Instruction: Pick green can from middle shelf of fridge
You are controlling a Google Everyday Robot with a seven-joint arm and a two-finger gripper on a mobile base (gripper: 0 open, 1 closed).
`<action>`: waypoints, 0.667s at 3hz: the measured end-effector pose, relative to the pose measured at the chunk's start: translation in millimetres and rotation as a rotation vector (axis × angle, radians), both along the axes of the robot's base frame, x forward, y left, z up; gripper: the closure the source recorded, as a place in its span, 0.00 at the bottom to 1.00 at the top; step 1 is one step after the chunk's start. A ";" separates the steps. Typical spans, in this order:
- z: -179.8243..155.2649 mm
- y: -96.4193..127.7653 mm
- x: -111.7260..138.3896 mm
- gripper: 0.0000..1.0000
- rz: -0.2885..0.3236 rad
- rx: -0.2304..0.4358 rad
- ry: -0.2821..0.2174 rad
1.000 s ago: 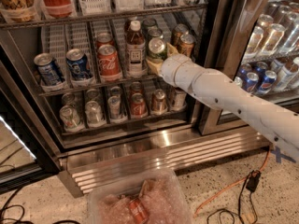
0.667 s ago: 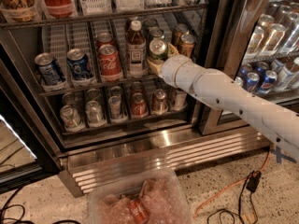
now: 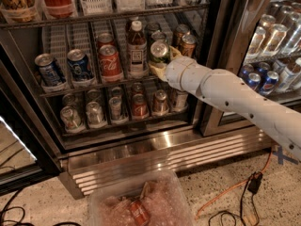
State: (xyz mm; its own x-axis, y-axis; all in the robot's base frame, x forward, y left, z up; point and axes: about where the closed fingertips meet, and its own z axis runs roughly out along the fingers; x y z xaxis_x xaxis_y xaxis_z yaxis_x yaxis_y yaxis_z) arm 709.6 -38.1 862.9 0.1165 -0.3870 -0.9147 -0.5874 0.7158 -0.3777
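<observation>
The fridge (image 3: 155, 157) stands open in the camera view. On its middle shelf (image 3: 59, 41) a green can (image 3: 160, 52) with a silver top stands to the right of a brown bottle (image 3: 137, 51). My gripper (image 3: 164, 66) is at the green can, against its lower right side, at the end of the white arm that reaches in from the right. More green cans stand behind it, partly hidden. A red cola can (image 3: 110, 62) and brown-gold cans (image 3: 188, 44) are on the same shelf.
Two blue cans (image 3: 63, 68) stand at the shelf's left. The lower shelf (image 3: 117, 108) holds several cans. A brownish metal door frame (image 3: 225, 55) is behind my arm. A clear plastic bin (image 3: 141, 204) and an orange cable (image 3: 225, 197) lie on the floor.
</observation>
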 end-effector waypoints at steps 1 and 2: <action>1.1 0.4 -6.8 1.00 0.034 -0.020 0.015; -3.3 1.3 -8.9 1.00 0.104 -0.036 0.062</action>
